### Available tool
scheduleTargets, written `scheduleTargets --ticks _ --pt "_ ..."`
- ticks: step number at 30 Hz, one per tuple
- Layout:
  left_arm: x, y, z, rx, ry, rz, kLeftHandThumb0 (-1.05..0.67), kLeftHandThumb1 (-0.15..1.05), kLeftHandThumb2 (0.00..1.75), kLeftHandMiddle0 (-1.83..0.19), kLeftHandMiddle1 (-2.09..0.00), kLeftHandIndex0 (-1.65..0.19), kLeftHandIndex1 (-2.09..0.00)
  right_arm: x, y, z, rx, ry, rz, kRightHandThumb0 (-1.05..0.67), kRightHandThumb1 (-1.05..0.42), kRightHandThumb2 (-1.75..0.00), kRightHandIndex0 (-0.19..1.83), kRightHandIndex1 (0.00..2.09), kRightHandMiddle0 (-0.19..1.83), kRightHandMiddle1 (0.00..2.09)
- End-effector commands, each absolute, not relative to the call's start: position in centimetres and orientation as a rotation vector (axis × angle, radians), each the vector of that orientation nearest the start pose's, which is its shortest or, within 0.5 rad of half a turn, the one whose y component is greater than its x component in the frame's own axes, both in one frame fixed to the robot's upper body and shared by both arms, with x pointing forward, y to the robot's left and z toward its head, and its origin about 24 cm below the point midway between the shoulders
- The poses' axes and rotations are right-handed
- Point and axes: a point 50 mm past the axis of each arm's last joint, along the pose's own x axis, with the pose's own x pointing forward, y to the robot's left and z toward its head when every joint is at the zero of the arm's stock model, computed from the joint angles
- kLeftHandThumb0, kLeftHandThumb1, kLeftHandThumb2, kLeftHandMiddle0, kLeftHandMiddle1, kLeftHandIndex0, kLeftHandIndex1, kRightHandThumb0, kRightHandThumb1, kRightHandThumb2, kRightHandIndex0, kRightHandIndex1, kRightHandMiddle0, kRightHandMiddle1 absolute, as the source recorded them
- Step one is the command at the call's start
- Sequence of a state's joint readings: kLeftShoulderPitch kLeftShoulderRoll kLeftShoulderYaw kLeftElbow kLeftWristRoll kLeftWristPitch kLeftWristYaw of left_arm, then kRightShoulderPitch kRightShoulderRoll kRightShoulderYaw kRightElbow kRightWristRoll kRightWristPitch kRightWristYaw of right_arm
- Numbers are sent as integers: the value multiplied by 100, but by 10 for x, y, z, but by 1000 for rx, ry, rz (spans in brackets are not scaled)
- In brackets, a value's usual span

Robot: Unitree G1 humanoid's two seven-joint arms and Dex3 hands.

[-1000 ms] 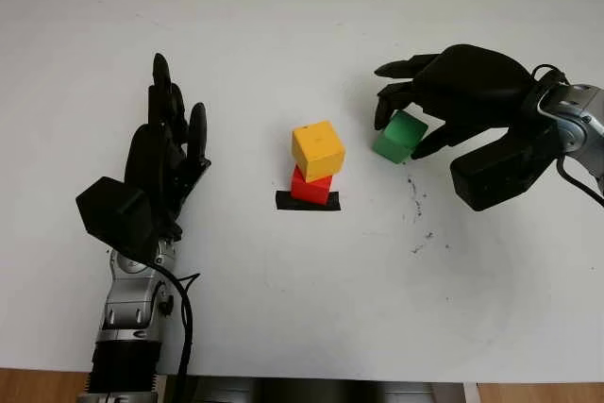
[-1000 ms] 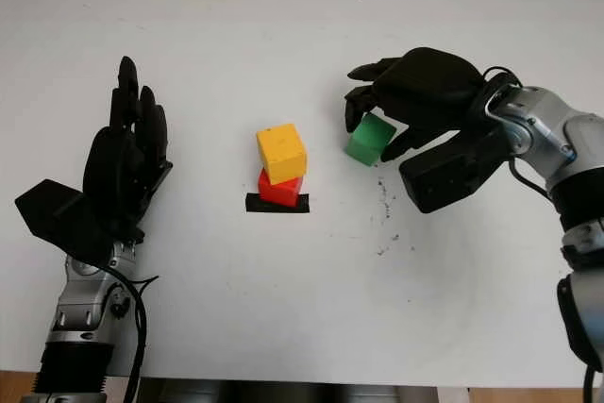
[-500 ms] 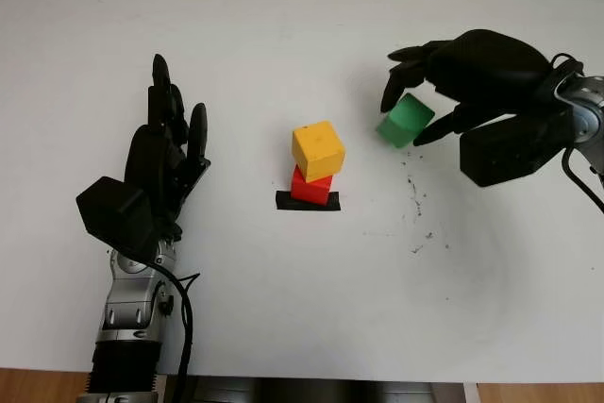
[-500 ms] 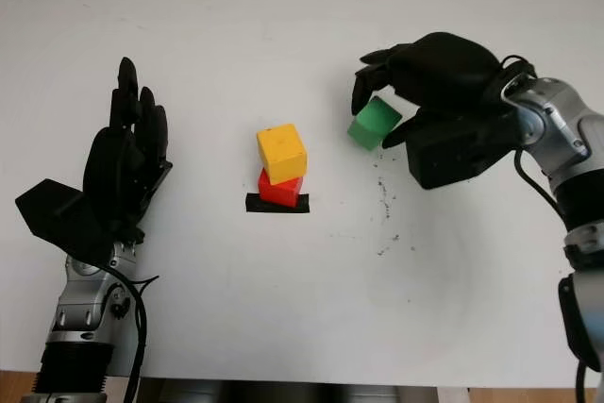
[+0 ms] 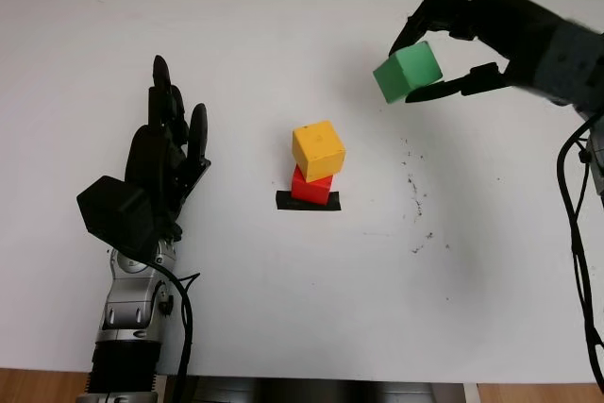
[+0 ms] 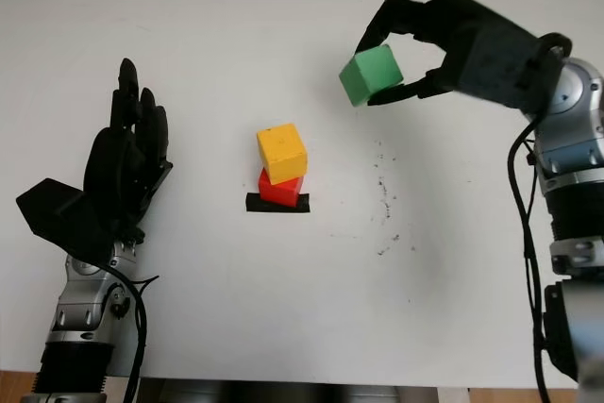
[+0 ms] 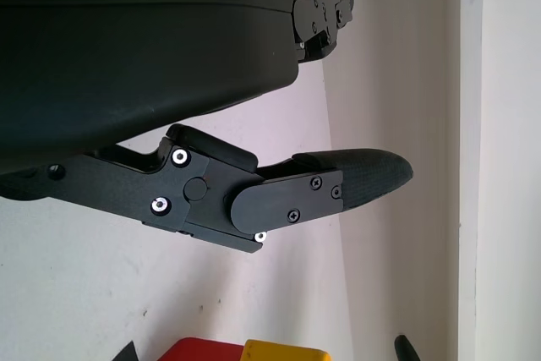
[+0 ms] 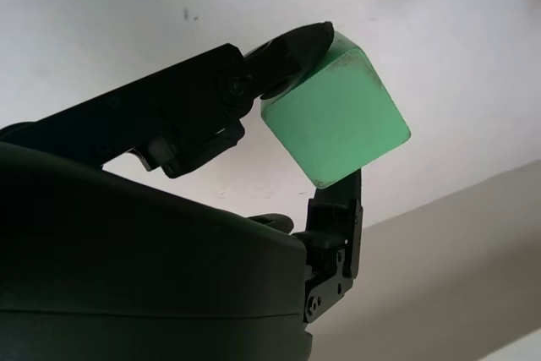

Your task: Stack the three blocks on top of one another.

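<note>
A yellow block (image 5: 318, 149) sits slightly askew on a red block (image 5: 310, 187), which stands on a black tape mark (image 5: 308, 201) at the table's middle. My right hand (image 5: 444, 54) is raised above the table at the right rear, shut on a green block (image 5: 407, 72), also green block (image 8: 336, 120), pinched between its fingertips. The green block hangs up and to the right of the two-block stack. My left hand (image 5: 168, 153) stays open over the table to the left of the stack.
The white table (image 5: 283, 309) carries small dark specks (image 5: 416, 205) right of the stack. A pale wall runs along the table's far edge.
My right hand has lifted the green block off the table, rising up and away from where it sat right of the stack. The left hand and the stack have not moved.
</note>
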State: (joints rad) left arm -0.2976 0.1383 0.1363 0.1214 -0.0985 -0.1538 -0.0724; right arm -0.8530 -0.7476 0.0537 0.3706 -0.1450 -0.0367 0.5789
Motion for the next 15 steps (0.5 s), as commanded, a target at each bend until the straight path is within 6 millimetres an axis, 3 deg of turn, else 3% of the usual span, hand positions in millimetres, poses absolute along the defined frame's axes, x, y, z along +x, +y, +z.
scheduleTargets --ticks 1,4,15 --pt "303 189 114 29 -340 3 -72 105 58 19 -1 19 0 349 -228 264 -894 -267 363 -38 -99 -6 29 5 25 163" --pt "303 190 114 36 -338 5 -72 105 57 19 -1 19 0 344 -220 269 -858 -239 381 -35 -100 -6 27 4 21 171" --pt "303 189 115 35 -336 3 -72 105 58 19 0 19 0 323 -177 301 -1046 -89 405 -40 -101 -5 37 9 23 172"
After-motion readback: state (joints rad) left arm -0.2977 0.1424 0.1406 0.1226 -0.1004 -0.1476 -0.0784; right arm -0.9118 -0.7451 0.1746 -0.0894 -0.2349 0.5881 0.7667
